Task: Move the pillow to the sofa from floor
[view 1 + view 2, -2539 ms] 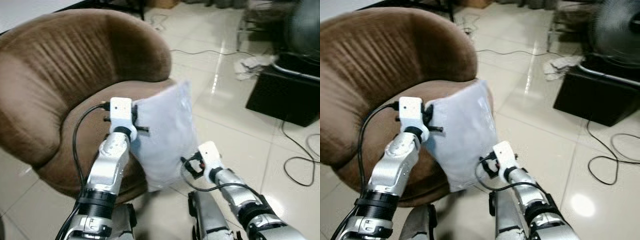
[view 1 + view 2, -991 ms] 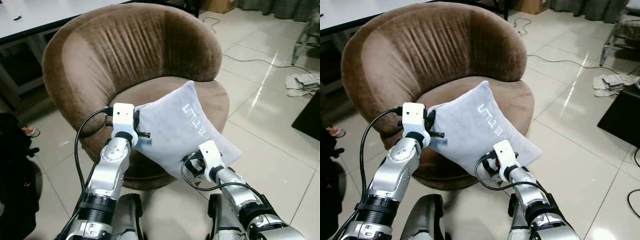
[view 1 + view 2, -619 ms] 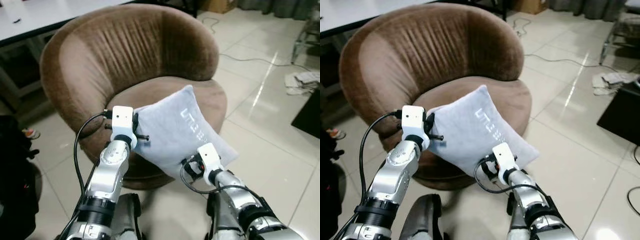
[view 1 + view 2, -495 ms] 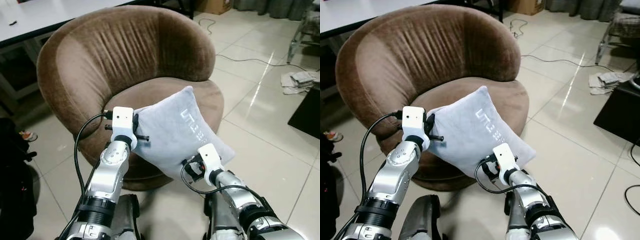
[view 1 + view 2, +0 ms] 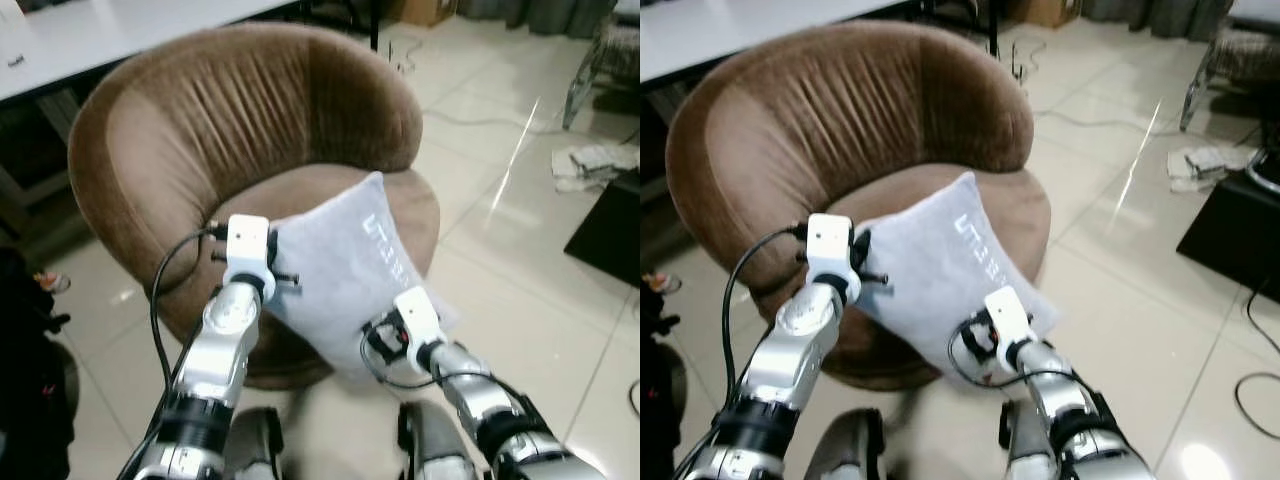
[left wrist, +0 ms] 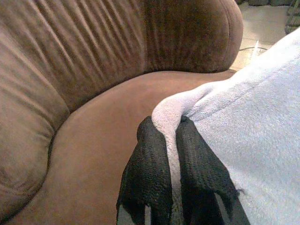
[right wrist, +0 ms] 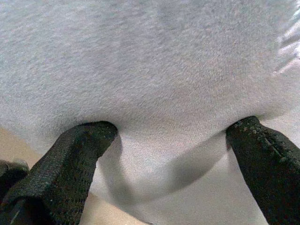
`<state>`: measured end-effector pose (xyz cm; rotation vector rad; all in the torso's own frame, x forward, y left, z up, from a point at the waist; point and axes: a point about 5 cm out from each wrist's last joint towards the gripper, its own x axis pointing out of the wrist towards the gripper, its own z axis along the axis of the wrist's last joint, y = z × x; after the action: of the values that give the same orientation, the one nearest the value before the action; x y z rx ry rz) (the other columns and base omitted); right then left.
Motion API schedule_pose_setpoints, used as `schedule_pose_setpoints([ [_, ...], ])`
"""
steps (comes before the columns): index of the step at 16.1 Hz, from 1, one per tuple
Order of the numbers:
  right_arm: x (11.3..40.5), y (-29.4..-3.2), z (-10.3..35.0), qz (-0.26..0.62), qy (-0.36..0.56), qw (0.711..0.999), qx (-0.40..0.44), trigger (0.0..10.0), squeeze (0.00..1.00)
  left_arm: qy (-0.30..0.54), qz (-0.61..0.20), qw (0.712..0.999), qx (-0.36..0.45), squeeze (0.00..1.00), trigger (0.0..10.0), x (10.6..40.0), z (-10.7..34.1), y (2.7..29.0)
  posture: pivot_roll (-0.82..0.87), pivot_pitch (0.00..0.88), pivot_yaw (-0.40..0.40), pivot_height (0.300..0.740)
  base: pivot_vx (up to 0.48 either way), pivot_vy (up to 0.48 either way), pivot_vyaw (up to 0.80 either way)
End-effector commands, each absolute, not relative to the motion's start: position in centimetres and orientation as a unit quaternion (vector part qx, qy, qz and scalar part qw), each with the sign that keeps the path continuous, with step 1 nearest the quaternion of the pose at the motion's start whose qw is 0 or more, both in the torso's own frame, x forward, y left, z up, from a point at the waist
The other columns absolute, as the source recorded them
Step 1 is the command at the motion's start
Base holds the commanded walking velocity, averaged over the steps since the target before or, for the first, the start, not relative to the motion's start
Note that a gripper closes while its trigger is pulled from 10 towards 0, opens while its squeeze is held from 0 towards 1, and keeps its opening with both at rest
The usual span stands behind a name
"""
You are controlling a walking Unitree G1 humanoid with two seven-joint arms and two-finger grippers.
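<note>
I have the pale grey square plush pillow (image 5: 350, 275) in the air between both arms, hanging over the near front edge of the brown velvet tub-shaped sofa (image 5: 240, 130), part of it above the seat and part jutting right over the glossy tiled floor (image 5: 520, 270). My left gripper (image 6: 168, 140) is pinched narrow on the pillow's near-left corner, cloth squeezed between its black fingers (image 6: 150, 173). My right gripper (image 7: 171, 126) is spread wide, its fingertips pressing into the pillow's lower edge and holding it that way.

To do this well I judge I should carry both arms forward and left together until the whole pillow is over the seat cushion, lower it until it rests, and only then let go, left corner last, so it does not slide off the front lip.

The head views are softly blurred, the pillow hides the seat directly under it, and I cannot tell whether its far edge touches the cushion yet.
</note>
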<state>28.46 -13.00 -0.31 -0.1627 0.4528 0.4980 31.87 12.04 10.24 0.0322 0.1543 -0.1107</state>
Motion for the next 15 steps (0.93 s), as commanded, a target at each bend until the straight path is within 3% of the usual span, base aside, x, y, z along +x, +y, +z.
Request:
schedule_pose_setpoints([
  [1, 29.0, -12.4, 0.2, 0.254, 0.213, 0.940, -0.078, 10.0, 0.00, 0.055, -0.046, 0.997, 0.022, 0.00, 10.0, 32.2, 11.1, 12.3, -0.11, 0.000, 0.064, 0.694, 0.000, 0.000, 0.00],
  [6, 29.5, -12.9, 0.7, 0.223, 0.201, 0.951, -0.067, 10.0, 0.00, 0.082, -0.016, 0.996, -0.017, 0.00, 10.0, 32.3, 9.9, 13.1, -0.11, 0.000, 0.063, 0.740, 0.000, 0.000, 0.00],
  [11, 30.9, -12.5, 2.1, 0.221, 0.178, 0.956, -0.071, 10.0, 0.00, 0.107, 0.053, 0.992, -0.027, 0.00, 10.0, 31.2, 7.5, 16.3, -0.05, 0.000, 0.018, 0.740, 0.000, 0.000, 0.00],
  [15, 31.7, -11.8, 2.9, 0.242, 0.174, 0.950, -0.091, 10.0, 0.00, 0.099, 0.075, 0.992, -0.017, 0.00, 10.0, 30.8, 7.3, 17.1, 0.04, 0.000, -0.060, 0.740, 0.000, 0.000, 0.00],
])
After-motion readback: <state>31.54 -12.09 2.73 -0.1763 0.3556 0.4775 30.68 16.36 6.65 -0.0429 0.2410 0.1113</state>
